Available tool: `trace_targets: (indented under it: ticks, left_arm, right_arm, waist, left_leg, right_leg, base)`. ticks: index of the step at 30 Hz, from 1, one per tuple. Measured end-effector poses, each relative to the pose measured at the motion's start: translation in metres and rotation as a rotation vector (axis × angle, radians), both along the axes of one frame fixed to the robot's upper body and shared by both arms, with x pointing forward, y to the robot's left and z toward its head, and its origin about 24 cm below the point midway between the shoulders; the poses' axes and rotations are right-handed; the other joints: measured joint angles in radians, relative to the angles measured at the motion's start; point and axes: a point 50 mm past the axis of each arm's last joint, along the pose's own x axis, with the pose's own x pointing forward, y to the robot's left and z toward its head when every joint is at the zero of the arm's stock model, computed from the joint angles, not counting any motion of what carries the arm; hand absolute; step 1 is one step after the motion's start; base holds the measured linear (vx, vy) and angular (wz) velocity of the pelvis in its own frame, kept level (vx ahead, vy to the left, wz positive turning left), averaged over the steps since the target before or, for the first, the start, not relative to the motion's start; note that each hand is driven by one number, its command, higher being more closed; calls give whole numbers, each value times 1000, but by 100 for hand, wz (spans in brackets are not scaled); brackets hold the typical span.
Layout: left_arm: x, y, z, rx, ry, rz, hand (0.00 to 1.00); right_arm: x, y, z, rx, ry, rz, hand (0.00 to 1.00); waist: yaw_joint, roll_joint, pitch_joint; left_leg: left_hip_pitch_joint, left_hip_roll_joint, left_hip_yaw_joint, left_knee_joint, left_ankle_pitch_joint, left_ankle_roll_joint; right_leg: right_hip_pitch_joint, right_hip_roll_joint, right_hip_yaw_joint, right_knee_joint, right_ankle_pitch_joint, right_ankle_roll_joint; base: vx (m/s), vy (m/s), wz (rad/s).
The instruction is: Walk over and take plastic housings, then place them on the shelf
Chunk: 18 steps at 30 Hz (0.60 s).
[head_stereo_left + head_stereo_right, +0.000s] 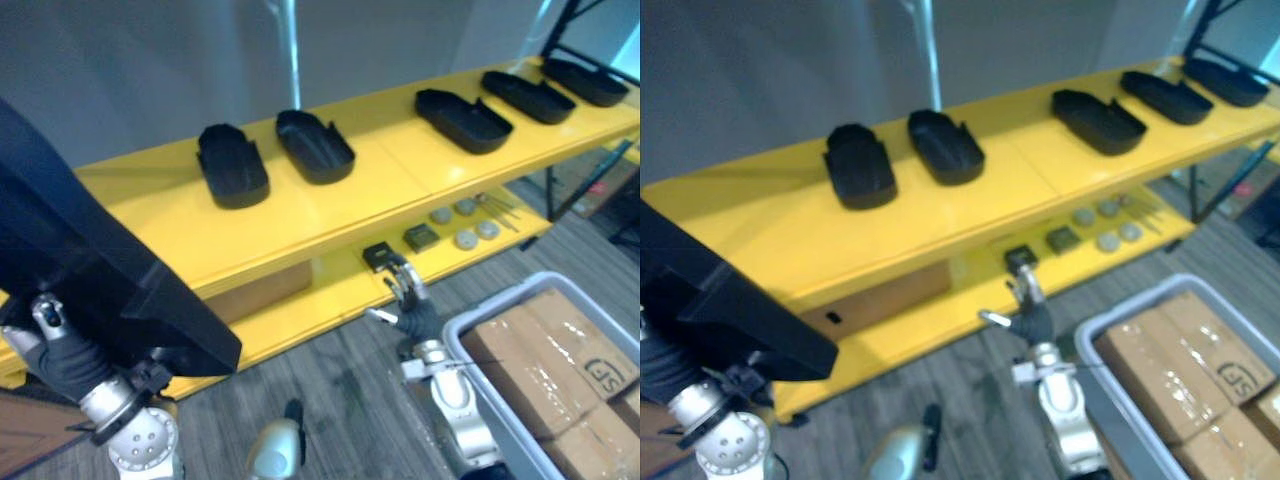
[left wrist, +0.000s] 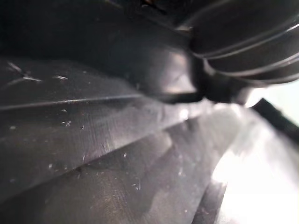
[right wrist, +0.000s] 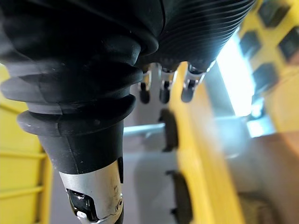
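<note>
A large black plastic housing (image 1: 90,270) hangs at the lower left, in front of the yellow shelf (image 1: 330,205). My left hand (image 1: 58,352) is under its near end, thumb against it, shut on it. The left wrist view shows its dark scratched surface (image 2: 93,140) from very close. Several more black housings lie on the shelf's top board, among them two side by side (image 1: 232,165) (image 1: 314,146) and one further right (image 1: 463,120). My right hand (image 1: 410,300) hangs open and bare in front of the shelf's lower board, its fingers (image 3: 163,91) straight.
Small dark blocks (image 1: 420,237) and grey discs (image 1: 465,238) lie on the lower board. A grey tote (image 1: 470,330) with cardboard boxes (image 1: 545,365) stands at the lower right. A cardboard box (image 1: 262,290) sits under the top board. Bare yellow board lies left of the housings.
</note>
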Motion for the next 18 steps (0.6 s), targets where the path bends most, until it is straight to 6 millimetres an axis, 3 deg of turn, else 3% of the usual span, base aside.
trace_targets:
  ticks: [2, 3, 4, 6, 8, 10, 11, 12, 15, 17, 18]
  left_arm:
    - [-7, 4, 6, 37, -13, 19, 100]
    - [-7, 5, 8, 47, -16, 19, 100]
    - [-5, 5, 7, 39, -16, 21, 100]
    - [-5, 8, 10, 63, -11, 30, 100]
    - [-2, 10, 13, 79, -14, 28, 100]
    - [7, 12, 18, 91, -27, 21, 100]
    - [21, 14, 24, 104, -46, 6, 100]
    - [27, 14, 25, 101, -47, 0, 100]
    - [48, 14, 19, 69, 2, -17, 100]
    - [48, 17, 12, 58, 58, -1, 100]
    - [45, 18, 5, 38, 94, 12, 100]
  right_arm:
    - [-1, 4, 0, 37, 3, -24, 0]
    - [-3, 5, -1, 58, 7, -37, 0]
    - [-2, 5, 1, 66, -5, -41, 0]
    - [1, 7, 7, 81, -40, -41, 0]
    - [7, 9, 18, 53, -108, -37, 0]
    - [10, 9, 35, 41, -198, -28, 0]
    - [13, 7, 58, 24, -308, -24, 0]
    - [14, 5, 67, 19, -350, -23, 0]
    - [16, -4, 100, 3, -497, -17, 0]
    - [16, -2, 109, 24, -534, 12, 0]
    - [16, -3, 114, 28, -552, 38, 0]
  waist:
    - [20, -22, -17]
    - [20, -44, -34]
    - [15, -62, -49]
    - [12, -68, -51]
    - [-6, -57, -45]
    - [-22, -38, -50]
    - [-49, -22, -59]
    - [-58, -17, -63]
    - [-67, -12, -69]
    - [-66, -37, -84]
    - [-61, -44, -102]
  left_leg:
    - [-4, -24, 18, 71, -86, 4]
    - [-5, -47, 12, 78, -121, 11]
    - [12, -62, -3, 69, -132, 23]
    - [63, -79, -15, 13, -136, 35]
    - [141, -85, -37, -42, -135, 47]
    - [213, -83, -65, -94, -126, 34]
    - [245, -80, -114, -117, -126, 30]
    - [245, -79, -134, -117, -127, 27]
    - [275, -78, -196, -116, -145, -3]
    - [292, -84, -201, -103, -171, -42]
    - [292, -78, -208, -83, -199, -73]
  right_leg:
    - [35, -26, 3, -8, -15, 25]
    - [22, -53, 26, 106, -8, -12]
    - [-57, -103, 62, 283, 40, -64]
    - [-147, -144, 138, 472, 116, -104]
    - [-200, -141, 171, 584, 60, -118]
    - [-239, -96, 176, 541, 19, -138]
    - [-287, -24, 235, 401, 2, -142]
    - [-305, -2, 269, 347, 3, -141]
    - [-352, 36, 385, 196, 33, -102]
    - [-336, 33, 393, 93, 164, -108]
    - [-308, 32, 384, 45, 197, -68]
  base:
    - [188, 149, 6]
    - [380, 148, 36]
    - [384, 152, 38]
    - [299, 124, 20]
    - [355, 76, 20]
    - [404, 57, 53]
    - [314, -11, 86]
    - [301, -37, 98]
    - [261, -143, 83]
    - [270, -285, 60]
    - [280, -330, 51]
